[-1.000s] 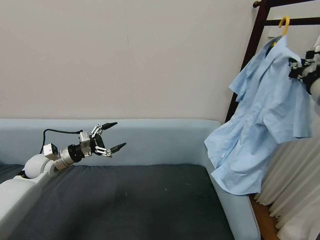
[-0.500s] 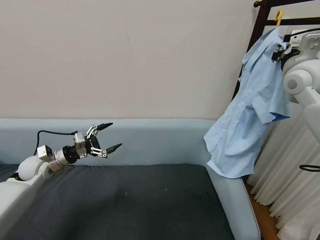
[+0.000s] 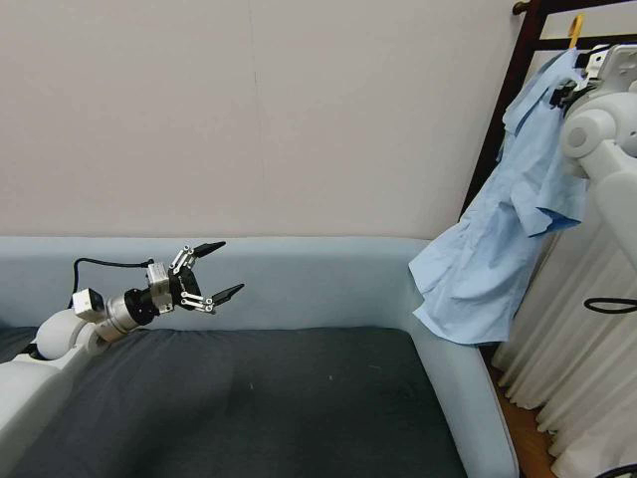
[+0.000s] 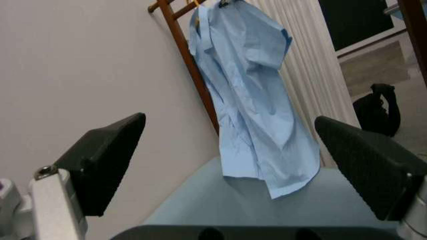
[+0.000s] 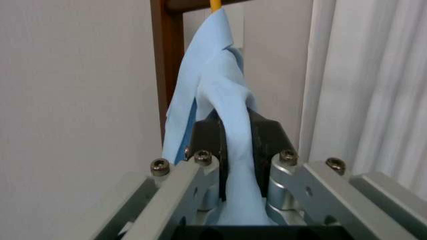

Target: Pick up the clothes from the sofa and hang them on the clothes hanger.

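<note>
Holding shirt [image 3: 498,239] high at rack [image 3: 501,119] with right jaws pinched on its collar, below yellow hook [image 3: 574,28]. Parked over sofa [image 3: 299,398] with left jaws spread wide. Can't tell if hooked; could drop the lot if released early.

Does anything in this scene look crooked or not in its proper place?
Yes. The light blue short-sleeved shirt hangs bunched and lopsided by the yellow hanger hook on the dark wooden rack. Cloth near its collar is pinched in the right gripper, so it does not hang flat. The left gripper is open above the pale blue sofa.
</note>
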